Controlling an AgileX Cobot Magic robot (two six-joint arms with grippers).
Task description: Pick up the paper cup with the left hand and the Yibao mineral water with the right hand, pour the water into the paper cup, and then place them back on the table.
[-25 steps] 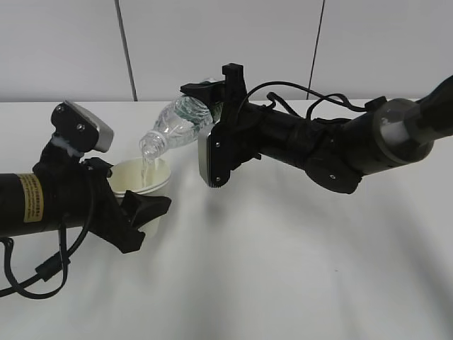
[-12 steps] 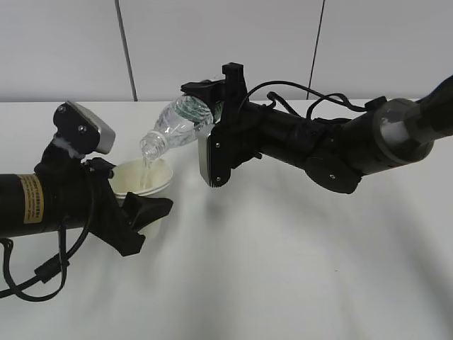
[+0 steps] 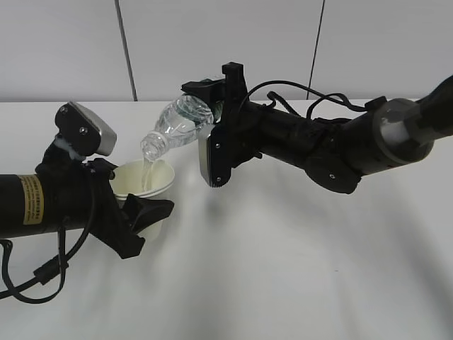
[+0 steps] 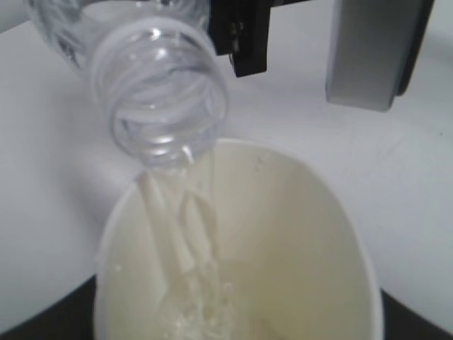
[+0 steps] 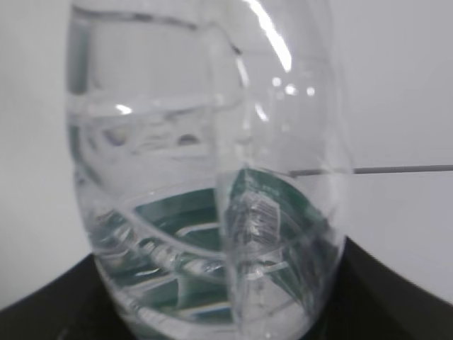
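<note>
My left gripper (image 3: 141,205) is shut on the cream paper cup (image 3: 145,178) and holds it above the table (image 3: 283,269), tilted a little. In the left wrist view the cup (image 4: 297,241) fills the lower frame with water splashing inside. My right gripper (image 3: 205,106) is shut on the clear Yibao water bottle (image 3: 177,124), tipped with its open mouth down-left over the cup. A stream of water (image 3: 147,172) runs from the mouth (image 4: 166,106) into the cup. The right wrist view shows the bottle (image 5: 212,177) close up with its green label (image 5: 212,234).
A grey panelled wall (image 3: 226,42) stands behind the white table. The right arm (image 3: 340,145) stretches in from the right, the left arm (image 3: 42,202) from the left. The right gripper's grey camera block (image 4: 375,49) hangs just beyond the cup.
The left gripper and cup have barely moved under the bottle. The bottle stays tipped and water keeps pouring.
</note>
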